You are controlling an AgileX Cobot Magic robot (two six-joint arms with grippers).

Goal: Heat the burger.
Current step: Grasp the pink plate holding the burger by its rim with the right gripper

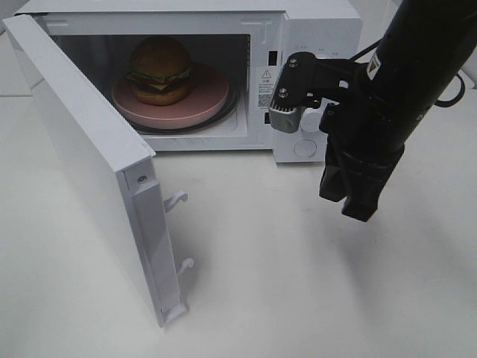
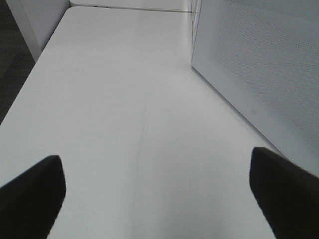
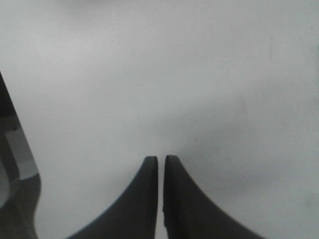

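Sitting on pink plate [image 1: 207, 103]: burger [image 1: 159, 69], glossy bun, lettuce frill; left gripper [image 2: 155, 167] apart, right gripper [image 3: 161, 163] together.

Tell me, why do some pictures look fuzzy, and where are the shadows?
Exterior high view: sharp; the burger sits dim inside the microwave, and the right gripper throws a faint shadow on the table. Left wrist view: the left gripper is too close, so blurry. Right wrist view: grainy and soft all over.

Pink plate [image 1: 207, 102] partly behind burger [image 1: 159, 69]
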